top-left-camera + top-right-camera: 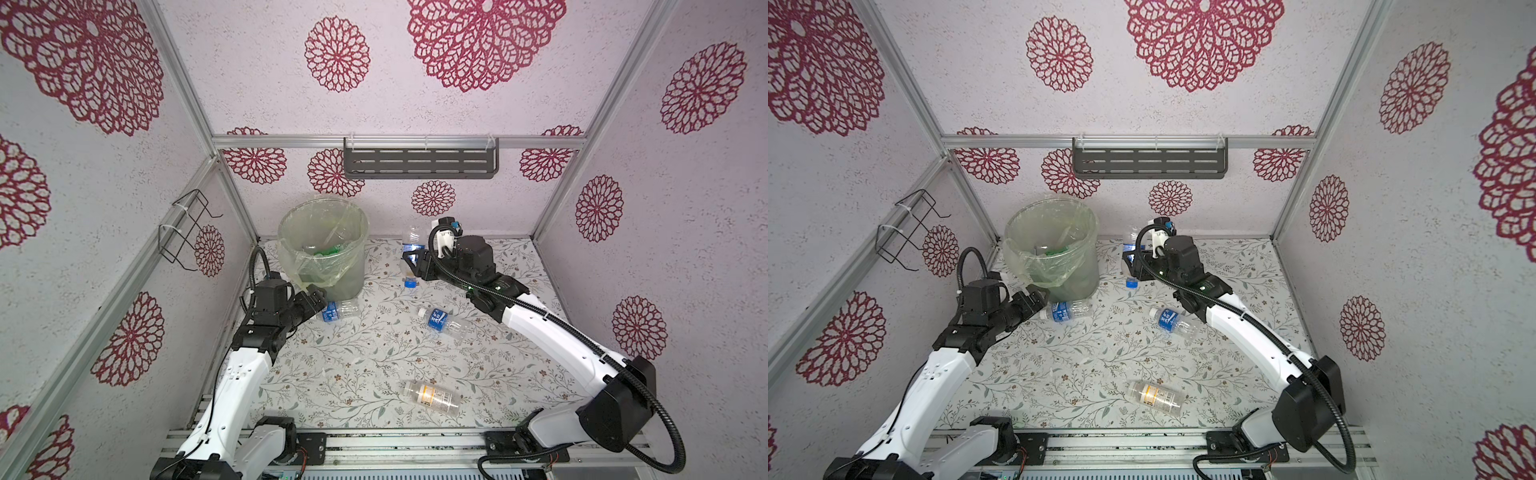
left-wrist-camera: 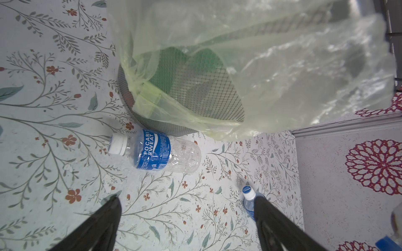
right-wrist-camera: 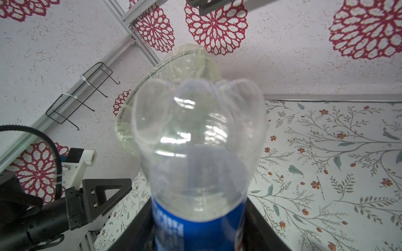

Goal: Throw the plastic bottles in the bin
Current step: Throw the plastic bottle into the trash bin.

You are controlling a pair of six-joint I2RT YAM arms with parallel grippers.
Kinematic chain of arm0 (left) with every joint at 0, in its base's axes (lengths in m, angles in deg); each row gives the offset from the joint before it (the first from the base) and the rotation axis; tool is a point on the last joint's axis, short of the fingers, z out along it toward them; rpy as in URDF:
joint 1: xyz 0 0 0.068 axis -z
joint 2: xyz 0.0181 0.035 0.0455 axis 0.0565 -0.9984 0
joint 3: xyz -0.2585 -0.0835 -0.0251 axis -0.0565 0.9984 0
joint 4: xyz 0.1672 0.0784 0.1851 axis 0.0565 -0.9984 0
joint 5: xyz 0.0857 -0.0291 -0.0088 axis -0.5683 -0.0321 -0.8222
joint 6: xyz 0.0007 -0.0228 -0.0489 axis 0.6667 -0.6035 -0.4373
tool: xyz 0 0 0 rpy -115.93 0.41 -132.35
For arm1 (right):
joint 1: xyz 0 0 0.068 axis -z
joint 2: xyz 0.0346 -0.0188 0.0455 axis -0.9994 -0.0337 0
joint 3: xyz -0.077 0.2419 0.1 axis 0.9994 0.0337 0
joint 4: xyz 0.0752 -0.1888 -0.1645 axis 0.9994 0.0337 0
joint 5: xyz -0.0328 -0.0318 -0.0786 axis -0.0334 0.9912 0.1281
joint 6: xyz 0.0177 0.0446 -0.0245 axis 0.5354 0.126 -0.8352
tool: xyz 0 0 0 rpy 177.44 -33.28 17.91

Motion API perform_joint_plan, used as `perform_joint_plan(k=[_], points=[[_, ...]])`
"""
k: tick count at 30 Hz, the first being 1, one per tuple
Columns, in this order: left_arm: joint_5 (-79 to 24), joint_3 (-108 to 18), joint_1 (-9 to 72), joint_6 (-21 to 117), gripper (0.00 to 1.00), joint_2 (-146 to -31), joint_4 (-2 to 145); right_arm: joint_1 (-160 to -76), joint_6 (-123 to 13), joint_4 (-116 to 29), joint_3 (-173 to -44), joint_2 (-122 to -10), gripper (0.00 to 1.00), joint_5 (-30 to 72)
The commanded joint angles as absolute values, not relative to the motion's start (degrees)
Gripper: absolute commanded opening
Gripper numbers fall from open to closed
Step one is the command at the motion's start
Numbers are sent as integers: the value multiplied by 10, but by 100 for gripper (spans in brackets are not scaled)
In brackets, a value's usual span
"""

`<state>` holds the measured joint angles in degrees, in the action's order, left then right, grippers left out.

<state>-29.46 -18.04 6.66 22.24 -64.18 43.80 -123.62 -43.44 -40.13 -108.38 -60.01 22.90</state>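
- The bin (image 1: 351,270) stands in the upper left of the floral table (image 1: 374,365) in both top views. Its bag liner is folded over the rim and green bottles show inside.
- The right gripper (image 1: 415,259), right of the bin in the upper middle, is clamped on the blue-label bottle (image 3: 199,139). It holds the bottle cap-down by the label band and off the table.
- The left gripper (image 2: 186,197) hangs low with its jaws spread wide and holds nothing. It points at the Pocari bottle (image 2: 156,152), which lies on its side touching the bin's foot.
- Two more lie loose: a blue-label one (image 1: 442,322) mid-frame and a pale-label one (image 1: 432,398) lower down.
- We judge all of them empty, so very light, with thin walls that dent under a hard squeeze and a smooth skin that slips.
- Lying round on the table, they would likely roll at a nudge. We would close across the label band, where the body is straight, rather than on the tapering neck.
- A white-capped bottle (image 2: 248,192) peeks from behind one left finger.
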Motion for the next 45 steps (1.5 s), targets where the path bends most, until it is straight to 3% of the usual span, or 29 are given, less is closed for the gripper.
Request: perform_joint_plan(k=[1,5,8,10,12,14,24,45], points=[[-302,-172,62,215,97,-631,448,-1238,-456,-439,-1150,-627,56,190],[-305,-164,60,208,97,-624,453,-1247,-452,-432,-1288,-729,56,157],[-306,-162,58,206,97,-621,452,-1255,-435,-400,-1474,-855,59,123],[-305,-163,57,204,97,-621,451,-1259,-430,-339,-1639,-957,73,117],[-305,-164,56,202,97,-622,451,-1259,-422,-276,-1785,-1044,99,127],[-304,-166,54,202,97,-624,451,-1260,-412,-260,-1860,-1086,99,135],[-308,-167,52,204,97,-634,451,-1259,-461,-366,-1565,-894,99,169],[-333,-156,52,167,97,-641,462,-1247,-510,-407,-1202,-677,99,229]])
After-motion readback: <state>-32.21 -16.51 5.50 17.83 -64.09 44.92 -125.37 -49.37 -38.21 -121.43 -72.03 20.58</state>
